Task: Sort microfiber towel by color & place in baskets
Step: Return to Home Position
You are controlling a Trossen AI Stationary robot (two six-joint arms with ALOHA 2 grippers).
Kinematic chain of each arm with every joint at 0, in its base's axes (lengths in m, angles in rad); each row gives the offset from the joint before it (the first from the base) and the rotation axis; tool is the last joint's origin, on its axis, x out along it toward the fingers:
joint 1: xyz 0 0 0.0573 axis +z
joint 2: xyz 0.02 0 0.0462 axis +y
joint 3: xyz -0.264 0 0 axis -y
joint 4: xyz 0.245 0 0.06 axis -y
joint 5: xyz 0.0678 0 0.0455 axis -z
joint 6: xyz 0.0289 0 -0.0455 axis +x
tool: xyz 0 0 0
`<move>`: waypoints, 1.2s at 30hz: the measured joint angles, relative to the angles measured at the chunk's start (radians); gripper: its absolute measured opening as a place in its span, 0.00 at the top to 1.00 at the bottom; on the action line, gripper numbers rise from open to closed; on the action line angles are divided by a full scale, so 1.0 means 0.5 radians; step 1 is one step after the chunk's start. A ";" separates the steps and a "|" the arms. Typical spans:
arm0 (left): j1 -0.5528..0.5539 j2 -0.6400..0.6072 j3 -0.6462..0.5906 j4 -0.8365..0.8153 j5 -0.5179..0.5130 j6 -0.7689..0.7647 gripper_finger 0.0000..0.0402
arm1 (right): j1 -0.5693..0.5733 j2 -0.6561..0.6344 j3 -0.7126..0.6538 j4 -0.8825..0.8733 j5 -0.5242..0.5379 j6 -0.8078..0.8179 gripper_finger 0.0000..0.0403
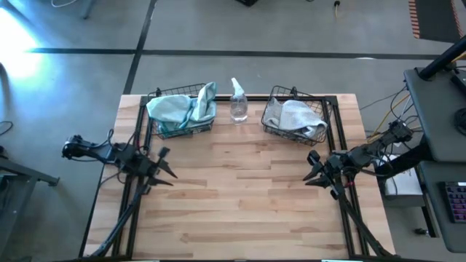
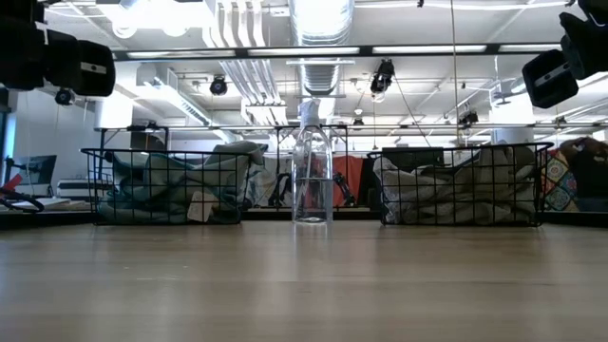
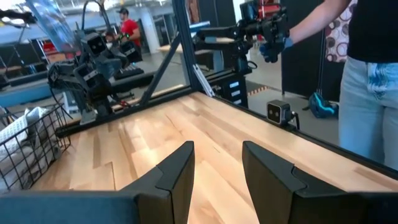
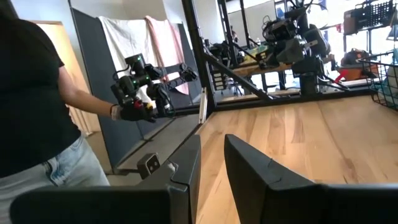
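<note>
Mesh of the baskets (image 2: 171,152) is partly covering the towels (image 2: 475,190) in low view; left arm (image 2: 57,57) and right arm (image 2: 570,57) are running off its top edge; person (image 3: 367,81) is getting cropped too

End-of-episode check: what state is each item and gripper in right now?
Left basket: holds the blue towels.
Right basket: holds the grey-white towels.
Spray bottle: upright between the baskets.
Left gripper: jaws open, empty, at the table's left edge.
Right gripper: jaws open, empty, at its right edge.

Bright ceiling strip lights (image 2: 446,48) shine overhead; glare washes the floor (image 1: 22,44).
</note>
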 joint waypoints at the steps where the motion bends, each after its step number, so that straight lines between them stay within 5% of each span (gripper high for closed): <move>1: 0.000 0.000 -0.024 0.042 0.000 0.000 0.70 | 0.000 0.000 0.000 0.000 0.000 0.000 0.84; 7: 0.000 0.006 -0.123 0.306 -0.001 0.007 0.70 | 0.000 0.000 0.000 0.002 0.001 0.000 0.84; 36: 0.001 0.089 -0.126 0.301 -0.043 0.105 0.70 | 0.000 0.000 -0.001 -0.148 0.208 0.014 0.84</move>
